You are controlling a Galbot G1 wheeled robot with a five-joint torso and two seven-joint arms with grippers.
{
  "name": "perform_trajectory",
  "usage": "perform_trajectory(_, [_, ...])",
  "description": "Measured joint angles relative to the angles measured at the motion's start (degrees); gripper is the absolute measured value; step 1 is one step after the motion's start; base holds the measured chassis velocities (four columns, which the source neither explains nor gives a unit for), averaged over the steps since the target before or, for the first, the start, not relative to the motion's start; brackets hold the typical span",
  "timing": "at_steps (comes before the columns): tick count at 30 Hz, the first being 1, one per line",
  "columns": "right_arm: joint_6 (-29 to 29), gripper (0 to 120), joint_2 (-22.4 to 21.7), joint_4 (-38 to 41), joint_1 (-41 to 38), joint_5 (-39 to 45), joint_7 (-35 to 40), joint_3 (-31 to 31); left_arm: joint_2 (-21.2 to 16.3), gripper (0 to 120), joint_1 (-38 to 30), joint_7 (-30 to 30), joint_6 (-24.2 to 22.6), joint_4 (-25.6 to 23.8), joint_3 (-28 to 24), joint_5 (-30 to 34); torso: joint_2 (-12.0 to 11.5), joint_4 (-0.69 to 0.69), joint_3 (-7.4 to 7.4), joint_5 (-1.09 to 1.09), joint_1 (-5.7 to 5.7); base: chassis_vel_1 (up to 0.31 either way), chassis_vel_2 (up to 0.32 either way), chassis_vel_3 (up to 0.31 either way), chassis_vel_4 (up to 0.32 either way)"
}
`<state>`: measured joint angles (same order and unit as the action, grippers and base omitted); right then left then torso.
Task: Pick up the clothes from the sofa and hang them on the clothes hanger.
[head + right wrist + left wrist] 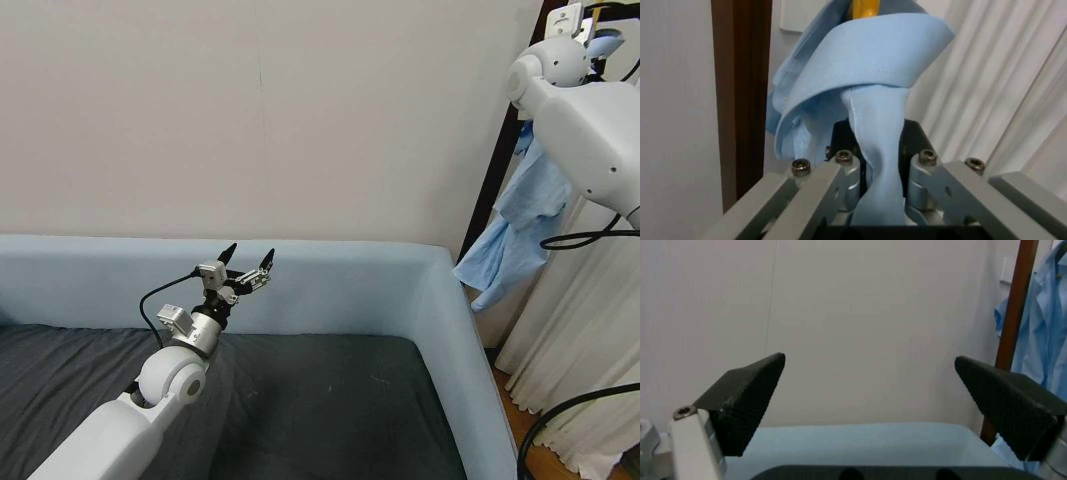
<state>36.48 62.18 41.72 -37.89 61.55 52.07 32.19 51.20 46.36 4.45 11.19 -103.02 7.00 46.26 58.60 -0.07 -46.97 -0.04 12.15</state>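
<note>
A light blue shirt (515,225) hangs at the far right beside a dark wooden post (497,150), past the sofa's end. My right arm (590,120) is raised up there. In the right wrist view my right gripper (875,165) is shut on a fold of the blue shirt (867,60), whose collar drapes over a yellow hanger piece (862,7). My left gripper (248,255) is open and holds nothing; it hovers over the sofa seat, pointing at the backrest (350,285). Its dark fingers (747,400) stand wide apart, with the shirt (1043,325) far off.
The sofa has a pale blue backrest and right armrest (460,350) around a dark grey seat cushion (320,400). A plain wall (250,110) rises behind it. White curtains (580,370) hang at the right, over a strip of wooden floor.
</note>
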Motion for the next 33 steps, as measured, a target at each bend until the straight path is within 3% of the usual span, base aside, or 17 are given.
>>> perform_trajectory(15, [-1.14, 8, 0.13, -0.21, 0.97, 0.21, -0.62, -0.81, -0.15, 100, 0.35, -0.11, 0.36, -0.08, 0.0, 0.0, 0.0, 0.0, 0.01, -0.01, -0.01, 0.0, 0.0, 0.0, 0.0])
perform_trajectory(18, [-0.6, 23, -1.99, 6.29, 1.66, 3.55, -0.38, -0.9, -0.09, 100, 0.48, -0.12, 0.36, -0.42, -0.13, -0.06, 0.01, 0.0, 0.01, -0.01, -0.01, 0.0, 0.0, 0.0, 0.0])
perform_trajectory(22, [1.59, 34, -4.37, 14.36, 2.76, 6.74, 2.84, -0.43, -0.23, 100, 0.67, -0.12, 0.33, -0.84, -0.13, -0.12, 0.01, 0.01, 0.01, -0.02, -0.01, 0.0, 0.0, 0.0, 0.0])
perform_trajectory(26, [3.21, 52, -10.49, 31.11, 5.86, 13.13, 6.25, -0.01, -1.08, 100, 1.29, -0.11, 0.32, -1.43, 0.48, -0.16, 0.01, 0.02, 0.02, -0.04, -0.01, 0.0, 0.0, 0.0, 0.0])
perform_trajectory(31, [1.92, 64, -13.74, 39.28, 8.65, 15.68, 4.77, -1.71, -1.47, 100, 2.04, -0.09, 0.43, -1.73, 1.28, -0.18, 0.01, -0.01, 0.01, 0.0, -0.01, 0.0, 0.0, 0.0, 0.0])
perform_trajectory(33, [-1.37, 76, -16.37, 44.65, 11.6, 17.38, 0.93, -3.76, -1.57, 100, 2.46, -0.05, 0.59, -1.87, 1.75, -0.18, 0.01, 0.02, 0.02, -0.02, -0.01, 0.0, 0.0, 0.0, 0.0])
